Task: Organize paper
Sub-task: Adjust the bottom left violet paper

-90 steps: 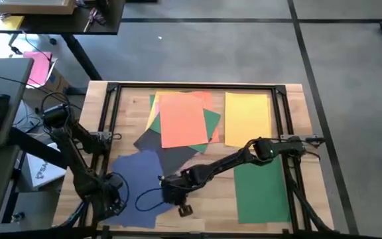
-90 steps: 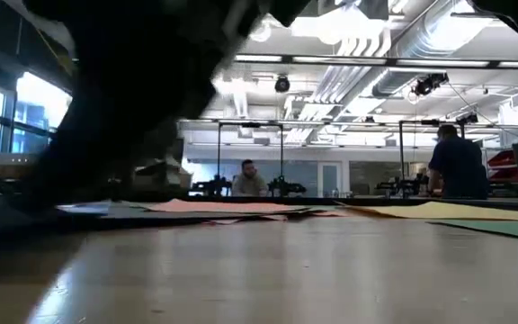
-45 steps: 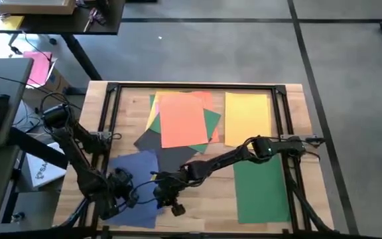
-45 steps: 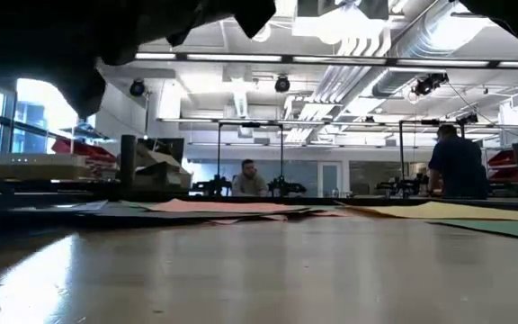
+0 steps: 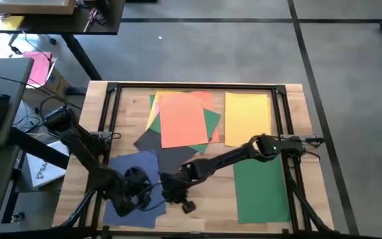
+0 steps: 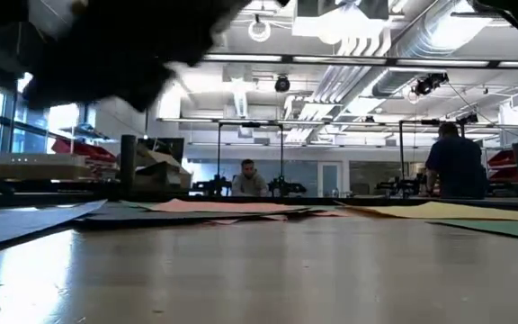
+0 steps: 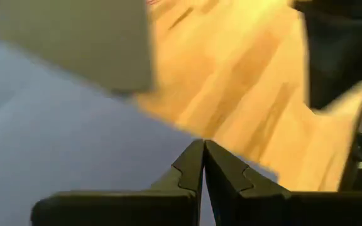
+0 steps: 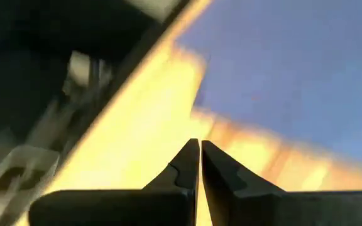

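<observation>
The left gripper (image 5: 138, 190) is seen closed, empty, over the blue sheet (image 5: 130, 171) at the surface's (image 5: 211, 206) near-left corner. The right gripper (image 5: 178, 197), likewise closed and empty, is found just beside that sheet's right edge, about equally near.

I read the table (image 5: 128, 99) as pale wood with a visible grain, its surface smooth and faintly shiny where the low view catches reflected ceiling light. The paper sheets look thin and matt: the orange sheet (image 5: 183, 119) at centre top, the yellow sheet (image 5: 247, 118) to its right, the green sheet (image 5: 260, 192) at lower right, and the blue sheet (image 5: 130, 171) at lower left. The left gripper (image 7: 203, 164) and right gripper (image 8: 200, 162) have dark matt fingers that look like moulded plastic. A black frame (image 5: 197, 85) that looks like metal edges the table.
</observation>
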Controlling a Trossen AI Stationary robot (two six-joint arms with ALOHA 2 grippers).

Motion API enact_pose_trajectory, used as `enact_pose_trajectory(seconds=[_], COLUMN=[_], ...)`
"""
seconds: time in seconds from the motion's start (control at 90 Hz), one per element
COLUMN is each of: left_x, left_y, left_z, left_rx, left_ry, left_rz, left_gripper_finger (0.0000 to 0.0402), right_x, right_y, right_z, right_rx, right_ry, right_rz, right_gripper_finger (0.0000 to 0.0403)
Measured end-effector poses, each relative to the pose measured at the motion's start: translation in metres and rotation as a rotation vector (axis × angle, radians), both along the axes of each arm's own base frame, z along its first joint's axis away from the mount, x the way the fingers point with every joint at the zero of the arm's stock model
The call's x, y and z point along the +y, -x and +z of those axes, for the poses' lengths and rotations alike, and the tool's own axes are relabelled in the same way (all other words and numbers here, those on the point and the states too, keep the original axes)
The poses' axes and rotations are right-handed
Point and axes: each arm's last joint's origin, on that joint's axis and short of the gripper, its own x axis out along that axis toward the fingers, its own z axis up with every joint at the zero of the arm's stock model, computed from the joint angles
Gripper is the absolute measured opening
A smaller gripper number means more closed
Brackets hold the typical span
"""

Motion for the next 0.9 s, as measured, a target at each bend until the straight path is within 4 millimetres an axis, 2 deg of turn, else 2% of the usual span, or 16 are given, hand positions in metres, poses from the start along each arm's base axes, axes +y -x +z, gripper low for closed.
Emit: enact_pose_trajectory(seconds=[0.222, 0.367, 0.511, 0.9], left_x=[-0.001, 0.002, -0.001, -0.034], left_y=[-0.049, -0.065, -0.065, -0.040], left_z=[-0.016, -0.041, -0.059, -0.054], left_rx=[-0.062, 0.031, 0.146, 0.240], left_ry=[0.034, 0.106, 0.194, 0.380], left_rz=[-0.242, -0.354, -0.424, -0.511], left_gripper_finger=[0.0000, 0.0000, 0.0000, 0.0000], right_x=[0.011, 0.019, 0.021, 0.019], right_y=[0.036, 0.044, 0.045, 0.041], right_z=[0.033, 0.043, 0.045, 0.045], right_rx=[0.133, 0.106, 0.087, 0.053], right_ry=[0.092, 0.171, 0.193, 0.200], right_rz=[0.037, -0.020, -0.032, -0.045], right_gripper_finger=[0.0000, 0.0000, 0.0000, 0.0000])
